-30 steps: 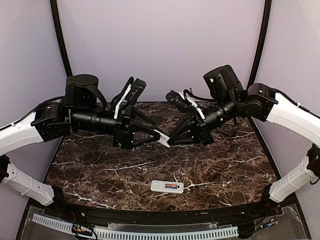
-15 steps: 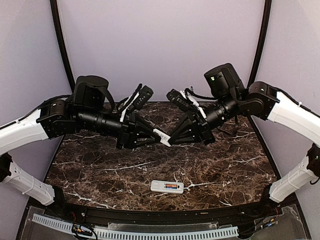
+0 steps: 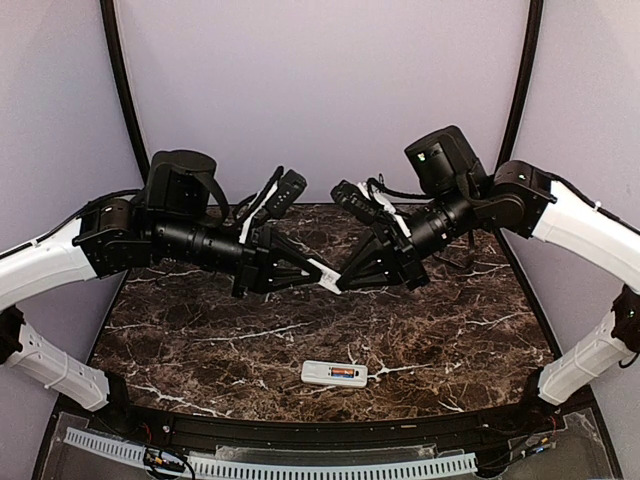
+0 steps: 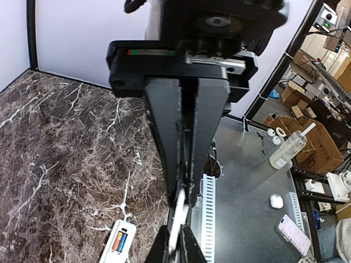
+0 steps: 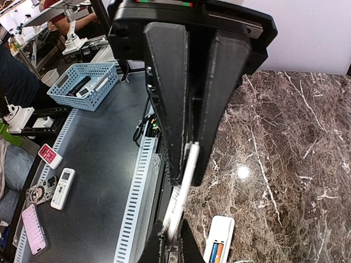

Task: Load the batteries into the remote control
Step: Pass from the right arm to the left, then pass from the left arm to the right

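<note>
The remote control (image 3: 334,374) lies back-up near the table's front edge, and its open recess holds the batteries (image 4: 119,241), one orange-red and one blue, side by side. The remote control (image 5: 218,241) also shows low in the right wrist view with both batteries (image 5: 215,253) in it. High above mid-table a small loose white cover piece (image 3: 327,274) hangs between the two arms. My left gripper (image 3: 319,269) is shut on one end of the cover piece (image 4: 180,219). My right gripper (image 3: 341,281) is shut on the other end of the cover piece (image 5: 182,194).
The marble table (image 3: 200,340) ends at a slotted white cable duct (image 3: 300,466) along its front. Beyond the table's edge, a blue basket (image 5: 82,82) and loose remotes lie on a grey bench, and a bottle (image 4: 288,150) stands on the bench too.
My left arm hardly moved, but its jaws closed onto the white cover piece that the right gripper holds. The remote has not moved.
</note>
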You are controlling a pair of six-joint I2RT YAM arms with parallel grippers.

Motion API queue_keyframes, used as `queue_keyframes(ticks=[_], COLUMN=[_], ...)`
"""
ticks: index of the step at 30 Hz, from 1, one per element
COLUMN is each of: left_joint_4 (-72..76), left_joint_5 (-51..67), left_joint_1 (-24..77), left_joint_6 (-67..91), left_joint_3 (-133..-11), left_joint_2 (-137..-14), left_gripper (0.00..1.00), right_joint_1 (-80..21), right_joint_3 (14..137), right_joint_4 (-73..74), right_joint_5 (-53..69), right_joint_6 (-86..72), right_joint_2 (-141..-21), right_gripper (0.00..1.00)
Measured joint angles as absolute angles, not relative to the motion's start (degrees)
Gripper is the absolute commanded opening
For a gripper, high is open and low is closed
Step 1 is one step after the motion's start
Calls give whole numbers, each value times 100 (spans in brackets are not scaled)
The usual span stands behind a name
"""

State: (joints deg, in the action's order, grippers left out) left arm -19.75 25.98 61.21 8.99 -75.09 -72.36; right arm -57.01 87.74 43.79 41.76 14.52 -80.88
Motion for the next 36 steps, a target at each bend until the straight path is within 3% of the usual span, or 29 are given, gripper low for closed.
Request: queue_keyframes(ticks=[6, 8, 12, 21, 29, 36], left_joint_4=[-1935, -1876, -1221, 1131, 2071, 2180], left_joint_5=[2722, 2764, 2665, 1885, 1756, 1772], left_joint_1=[6110, 6099, 6097, 6097, 6095, 6095], left_joint_6=[923, 954, 1175, 2058, 2453, 2532], left_joint_3=[-7507, -7489, -7046, -5492, -5380, -5378], left_joint_2=[-7231, -7227, -7054, -6324, -6318, -6372], left_gripper=[0, 0, 0, 0, 0, 0], right_joint_1=[-5701, -5701, -5680, -5535, -5660, -5701], right_joint_3=[8796, 8807, 8490, 6073, 5675, 5695], right_joint_4=[4418, 4414, 3802, 320, -1503, -2132], right_joint_5=[4171, 4141, 3977, 3420, 3214, 3267], right_joint_6=[1470, 1446, 1026, -1717, -2832, -2985], right_joint_2=[-8110, -8108, -7918, -6820, -7030, -7153], right_gripper=[0, 21, 46, 58, 54, 37])
